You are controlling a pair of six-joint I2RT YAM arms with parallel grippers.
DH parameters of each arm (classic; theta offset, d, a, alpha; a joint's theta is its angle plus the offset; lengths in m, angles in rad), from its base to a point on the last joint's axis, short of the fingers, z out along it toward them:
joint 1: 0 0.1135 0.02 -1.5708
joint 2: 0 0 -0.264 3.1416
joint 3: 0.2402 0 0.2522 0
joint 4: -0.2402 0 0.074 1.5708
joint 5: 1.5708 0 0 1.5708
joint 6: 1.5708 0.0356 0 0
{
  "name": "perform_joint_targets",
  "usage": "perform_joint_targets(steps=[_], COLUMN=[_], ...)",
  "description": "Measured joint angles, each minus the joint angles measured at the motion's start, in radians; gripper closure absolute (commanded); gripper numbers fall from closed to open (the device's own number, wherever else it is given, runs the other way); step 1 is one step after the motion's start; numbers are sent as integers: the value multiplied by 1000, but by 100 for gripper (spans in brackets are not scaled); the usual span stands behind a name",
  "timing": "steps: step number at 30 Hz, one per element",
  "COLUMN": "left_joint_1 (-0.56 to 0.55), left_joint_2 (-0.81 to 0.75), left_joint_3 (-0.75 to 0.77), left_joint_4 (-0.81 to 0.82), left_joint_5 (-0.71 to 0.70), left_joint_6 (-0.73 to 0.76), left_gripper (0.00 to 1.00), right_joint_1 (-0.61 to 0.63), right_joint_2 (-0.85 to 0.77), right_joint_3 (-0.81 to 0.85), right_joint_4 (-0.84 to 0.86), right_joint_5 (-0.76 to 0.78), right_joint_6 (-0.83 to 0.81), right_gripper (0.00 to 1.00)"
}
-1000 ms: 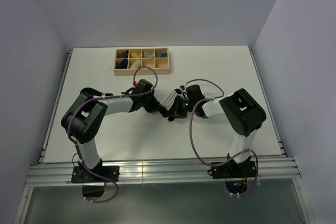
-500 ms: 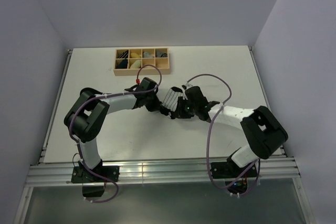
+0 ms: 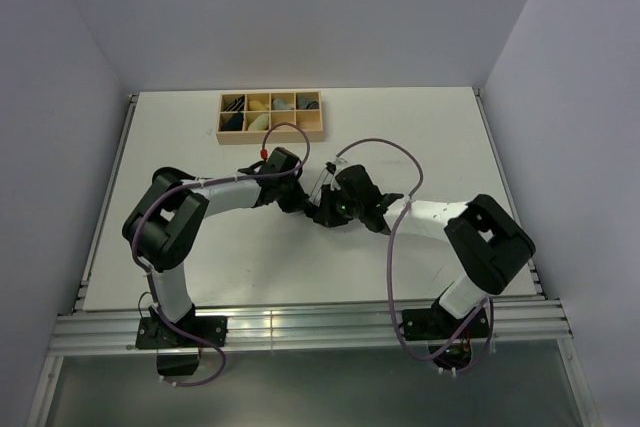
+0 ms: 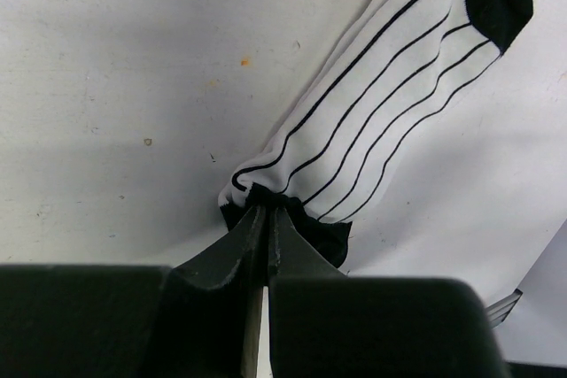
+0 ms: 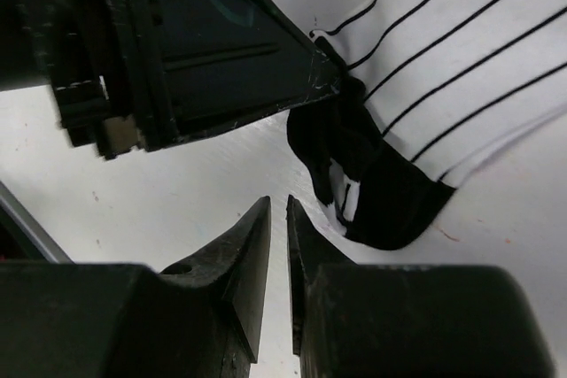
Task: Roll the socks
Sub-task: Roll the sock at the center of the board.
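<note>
Left wrist view: the fingers (image 4: 232,250) of the left gripper (image 4: 267,212) are pressed together, pinching the black end of the striped sock (image 4: 381,121). The sock lies flat on the table (image 4: 115,86) and runs up and to the right to its black toe.

Right wrist view: the right gripper (image 5: 277,214) has its fingers nearly together, with only a slit between them and nothing in it. They sit just beside the bunched black end that the left gripper pins. I cannot tell whether that black fold includes the second sock.

Top view: both arms meet at mid-table over the sock, well apart from the wooden tray (image 3: 270,115) at the far edge.

I judge the rolling has barely begun, since one end is anchored and nothing is coiled. The next move calls for the right fingers to spread, take the fabric beside the pinch and turn it over.
</note>
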Motion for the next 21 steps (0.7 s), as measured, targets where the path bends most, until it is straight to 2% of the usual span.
perform_joint_targets(steps=[10, 17, 21], left_joint_1=[-3, -3, -4], left_joint_2=[0, 0, 0], left_joint_3=[0, 0, 0], left_joint_4=[1, 1, 1], left_joint_5=[-1, -2, -2], left_joint_6=[10, 20, 22], left_gripper=[91, 92, 91], right_joint_1=[-100, -136, -128], right_joint_2=[63, 47, -27], right_joint_3=[-58, -79, -79], right_joint_4=[134, 102, 52], right_joint_5=[-69, -67, -43], right_joint_6=[43, 31, -3], right_gripper=[83, 83, 78])
